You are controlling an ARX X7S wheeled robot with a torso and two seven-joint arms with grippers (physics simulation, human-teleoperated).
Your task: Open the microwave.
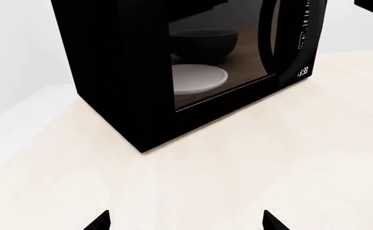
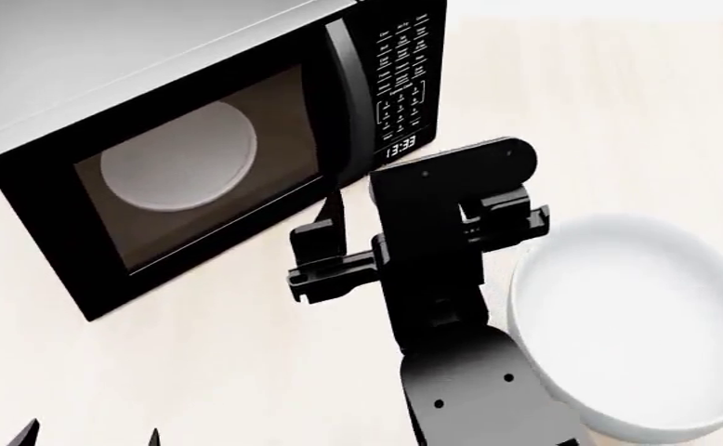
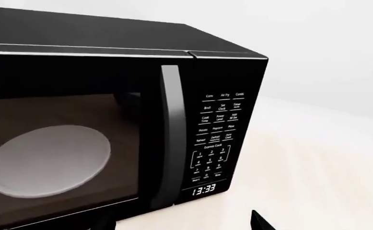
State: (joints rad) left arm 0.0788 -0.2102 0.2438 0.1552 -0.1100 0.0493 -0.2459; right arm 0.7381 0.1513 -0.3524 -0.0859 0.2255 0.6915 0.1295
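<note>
- Plainly, the microwave [image 2: 201, 130] is seen standing on the pale counter [image 2: 213, 372] with its door [image 2: 188, 167] closed, just ahead of the right gripper [image 2: 417, 232]; the vertical door handle [image 3: 170, 143] lies close in front of that gripper's fingertips, between the window and the keypad [image 3: 215, 143].
- The right gripper's fingers [image 2: 331, 228] are held apart with nothing between them; the handle has not yet been taken.
- The left gripper [image 1: 186, 223] is kept low and well back from the microwave; only its two fingertips [image 1: 100, 221] show, spread and empty.
- A miss is judged possible: if the fingers are closed beside the handle instead of around it, the glossy bar could be slipped off.
- The keypad could be struck by the outer finger, since it sits just beside the handle.
- The white bowl [image 2: 640, 325], lying just beside the right arm, could be knocked when the door is swung outward.
- The whole oven might be dragged across the counter if the pull is made straight back.
</note>
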